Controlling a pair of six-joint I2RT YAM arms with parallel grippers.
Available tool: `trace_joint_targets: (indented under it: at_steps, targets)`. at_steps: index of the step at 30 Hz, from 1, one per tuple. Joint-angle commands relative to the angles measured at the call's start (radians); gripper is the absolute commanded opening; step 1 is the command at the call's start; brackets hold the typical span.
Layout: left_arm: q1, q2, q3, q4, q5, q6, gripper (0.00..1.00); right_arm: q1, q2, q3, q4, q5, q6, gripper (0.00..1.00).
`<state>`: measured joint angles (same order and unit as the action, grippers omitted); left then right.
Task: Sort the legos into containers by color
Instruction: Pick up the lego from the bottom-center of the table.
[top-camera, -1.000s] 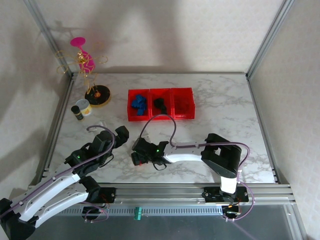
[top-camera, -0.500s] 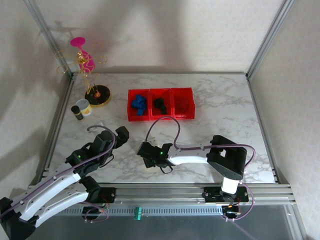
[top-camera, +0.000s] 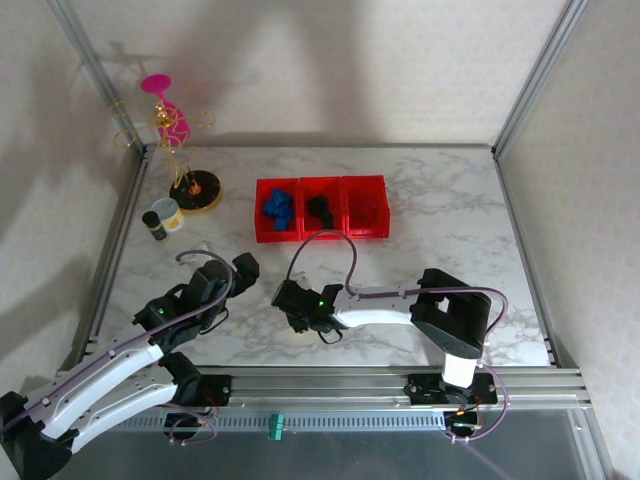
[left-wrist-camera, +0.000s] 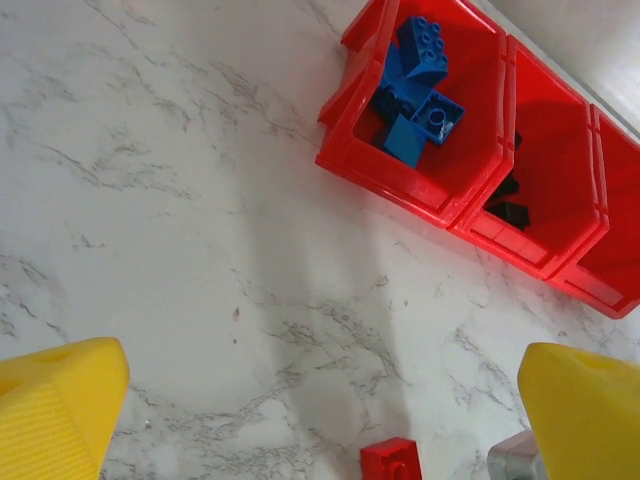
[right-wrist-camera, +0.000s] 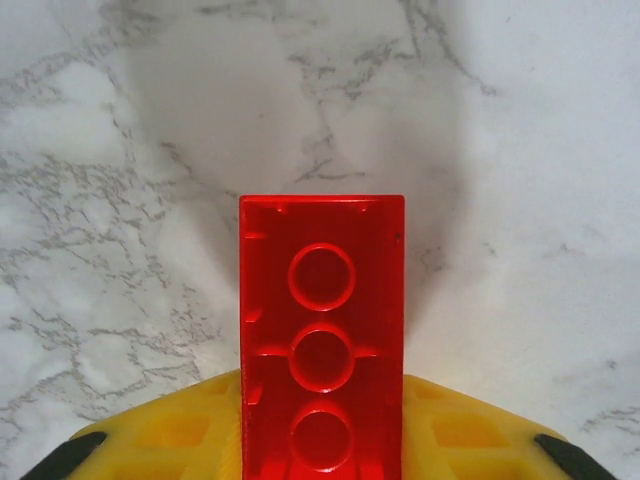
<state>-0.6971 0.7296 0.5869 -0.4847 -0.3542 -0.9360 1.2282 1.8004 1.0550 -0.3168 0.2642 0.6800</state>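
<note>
My right gripper (right-wrist-camera: 322, 410) is shut on a red lego (right-wrist-camera: 322, 330), whose hollow underside faces the camera; yellow fingers (right-wrist-camera: 180, 432) press both its long sides just above the marble. In the top view this gripper (top-camera: 292, 305) sits at the table's near middle. My left gripper (top-camera: 236, 274) hangs open to its left, nothing between its yellow fingers (left-wrist-camera: 55, 400). The left wrist view catches the same red lego (left-wrist-camera: 391, 462) at its lower edge. The containers (top-camera: 300, 236) stand mid-table: blue legos (top-camera: 278, 207) in the left bin, black legos (top-camera: 320, 210) in the middle, red legos (top-camera: 366, 208) in the right.
A wire stand on a round yellow-and-black base (top-camera: 195, 189) stands at the back left, with a small cup (top-camera: 167, 213) and a dark bottle (top-camera: 153, 225) beside it. Metal frame posts rise at the table's back corners.
The right gripper has closed from open onto the red lego and shifted a little to the right. The left arm has stayed still and open.
</note>
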Motion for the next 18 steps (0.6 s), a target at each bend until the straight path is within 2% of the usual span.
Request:
trace_joint_targets:
  at_steps: [1, 9, 18]
  targets:
    - [0.005, 0.031, 0.038, 0.036, 0.032, 0.006, 0.99, -0.033, -0.063, -0.017, 0.022, -0.006, -0.008, 0.25]
    - [0.002, 0.113, 0.077, 0.103, 0.098, 0.035, 1.0, -0.159, -0.202, -0.084, 0.041, -0.012, -0.05, 0.21]
    - [-0.04, 0.254, 0.125, 0.212, 0.144, 0.055, 1.0, -0.44, -0.301, -0.083, 0.125, -0.005, -0.153, 0.2]
